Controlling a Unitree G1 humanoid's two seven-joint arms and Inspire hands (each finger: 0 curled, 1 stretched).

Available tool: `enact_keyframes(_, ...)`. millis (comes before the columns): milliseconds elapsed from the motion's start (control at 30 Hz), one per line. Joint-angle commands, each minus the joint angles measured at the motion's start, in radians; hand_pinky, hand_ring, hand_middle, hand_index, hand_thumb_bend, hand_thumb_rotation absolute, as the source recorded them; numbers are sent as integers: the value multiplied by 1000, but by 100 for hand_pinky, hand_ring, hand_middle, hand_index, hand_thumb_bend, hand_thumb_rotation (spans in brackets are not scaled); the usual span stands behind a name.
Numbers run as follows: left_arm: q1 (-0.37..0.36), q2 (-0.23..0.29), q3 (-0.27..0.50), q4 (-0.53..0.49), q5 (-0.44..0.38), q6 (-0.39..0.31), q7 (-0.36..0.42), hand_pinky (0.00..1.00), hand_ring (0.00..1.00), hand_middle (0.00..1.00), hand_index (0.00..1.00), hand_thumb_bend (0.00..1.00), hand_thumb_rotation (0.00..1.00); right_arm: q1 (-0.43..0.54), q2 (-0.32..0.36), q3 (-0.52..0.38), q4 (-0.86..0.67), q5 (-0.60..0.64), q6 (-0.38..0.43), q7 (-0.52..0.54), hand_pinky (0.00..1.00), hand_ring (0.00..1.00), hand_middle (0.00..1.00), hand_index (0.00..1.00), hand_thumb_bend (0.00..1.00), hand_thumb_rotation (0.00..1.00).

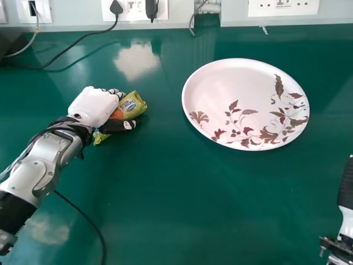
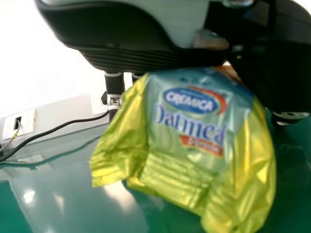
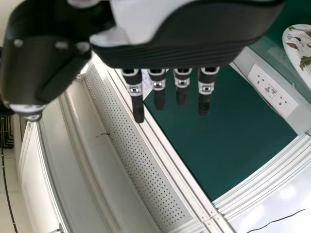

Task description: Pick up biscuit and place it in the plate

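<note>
My left hand [image 1: 95, 106] is at the left of the table, its fingers and thumb still mostly open round the yellow-green biscuit packet [image 1: 130, 106], which sticks out on both sides of the thumb. In the left wrist view the biscuit packet [image 2: 189, 141] hangs crinkled against the palm of my left hand [image 2: 141, 43]. The white oval plate [image 1: 204, 94] with a leaf pattern lies to the right of the packet, apart from it. My right hand [image 1: 346, 223] is at the right edge; in the right wrist view the right hand [image 3: 184, 43] has straight fingers and holds nothing.
Wall sockets [image 1: 135, 8] line the back edge of the green table [image 1: 182, 204]. A black cable [image 1: 71, 44] runs from a plug towards the back left, and another dark cable [image 1: 88, 218] lies near the left forearm.
</note>
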State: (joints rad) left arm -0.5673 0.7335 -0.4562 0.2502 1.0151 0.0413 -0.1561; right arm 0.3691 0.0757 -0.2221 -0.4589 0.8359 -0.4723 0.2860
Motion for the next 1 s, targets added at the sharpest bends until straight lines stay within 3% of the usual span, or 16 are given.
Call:
enact_keyframes(0,47,17,-29,45,33,-11,-28,49,70,86,87,100,41,7,51,4,-17,-2,-6,-16,86,100,100,88,93,4)
enact_keyframes(333,40,32,-35,34,52,-33,-67,43,61,74,79,96,26,13,53,26,-44,47,11,-28,86,100,100,89,94,7)
enact_keyframes(533,42,38,-29,31,49,-60,-55,40,58,71,76,90,20,13,54,28,-48,41,6,-41,86,100,100,88,93,3)
enact_keyframes(733,36,37,-35,28,64,-59,-67,38,55,70,75,91,14,16,49,32,-57,47,9,-47,86,100,100,88,94,5)
enact_keyframes(967,41,35,-34,23,69,-64,-63,36,52,68,74,80,11,11,56,30,-54,28,-1,-64,84,100,100,88,94,4)
